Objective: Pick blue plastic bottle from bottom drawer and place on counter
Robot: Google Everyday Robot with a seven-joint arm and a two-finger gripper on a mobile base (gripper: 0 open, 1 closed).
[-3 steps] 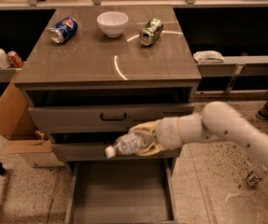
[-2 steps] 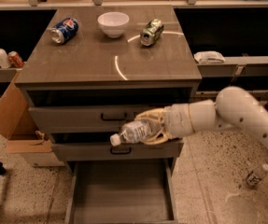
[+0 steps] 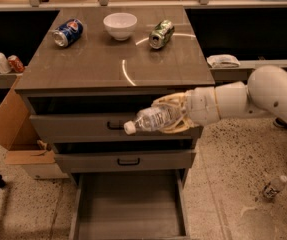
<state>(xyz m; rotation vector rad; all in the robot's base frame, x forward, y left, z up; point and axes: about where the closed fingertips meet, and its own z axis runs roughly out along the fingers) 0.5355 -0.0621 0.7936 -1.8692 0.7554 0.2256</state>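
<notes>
My gripper is shut on the blue plastic bottle, a clear crinkly bottle with a white cap pointing left. It holds the bottle lying sideways in front of the top drawer, just below the counter's front edge. The counter is the grey-brown cabinet top above. The bottom drawer stands pulled open below, its flat floor bare. My arm reaches in from the right.
On the counter lie a blue can, a white bowl and a green can. A cardboard box stands at the left. A small dark-labelled bottle lies on the floor at the right.
My gripper has risen with the bottle from in front of the middle drawer to in front of the top drawer, and shifted a little to the right.
</notes>
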